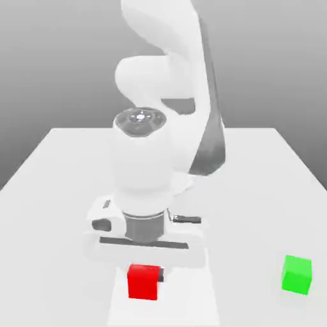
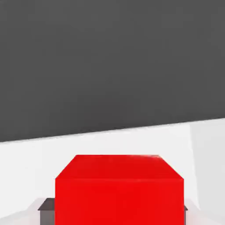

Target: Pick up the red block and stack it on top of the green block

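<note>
Gripper (image 2: 119, 215): closed on the red block (image 1: 144, 282), one dark pad to either side of it in the hand view; opening no wider than the block. Location: near part of the table (image 1: 249, 191), exterior view's left of the green block (image 1: 297, 274), the two well apart.

Hard to make out: in the exterior view, the fingers, pale against a pale strip, one dark pad partly showing beside the red block; whether that block touches the surface, cannot be told. In the hand view, the red block is cut off by the frame edge.

Blocks: plain, flat-faced, smooth, one bright red, one bright green. Table: white, matt-looking. Farther back, arm (image 1: 142, 166): white rounded shell, grey sections, glossy dark cap.
</note>
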Controlling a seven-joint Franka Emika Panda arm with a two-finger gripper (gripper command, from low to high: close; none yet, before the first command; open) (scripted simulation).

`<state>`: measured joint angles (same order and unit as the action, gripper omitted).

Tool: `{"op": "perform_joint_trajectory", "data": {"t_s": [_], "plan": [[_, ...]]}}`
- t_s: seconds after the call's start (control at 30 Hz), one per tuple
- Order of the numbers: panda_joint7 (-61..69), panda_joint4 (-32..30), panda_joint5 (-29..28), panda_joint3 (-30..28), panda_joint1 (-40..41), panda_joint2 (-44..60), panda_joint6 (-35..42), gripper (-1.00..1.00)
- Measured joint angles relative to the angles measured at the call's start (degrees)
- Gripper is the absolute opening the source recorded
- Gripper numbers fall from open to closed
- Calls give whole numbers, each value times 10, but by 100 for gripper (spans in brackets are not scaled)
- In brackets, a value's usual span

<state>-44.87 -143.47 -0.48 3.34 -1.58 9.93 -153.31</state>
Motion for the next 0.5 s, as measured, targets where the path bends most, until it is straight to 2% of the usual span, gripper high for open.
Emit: {"op": "perform_joint_trajectory", "data": {"t_s": [0.2, 0.27, 0.37, 0.4, 0.5], "plan": [[48, 0, -21, 99, -87, -27, 29, -100], [54, 9, -44, 128, -121, -9, 22, -100], [32, 20, -93, 121, -159, 52, -25, -100], [27, 21, -103, 116, -165, 65, -36, 100], [27, 21, -103, 116, -165, 65, -36, 100]]}}
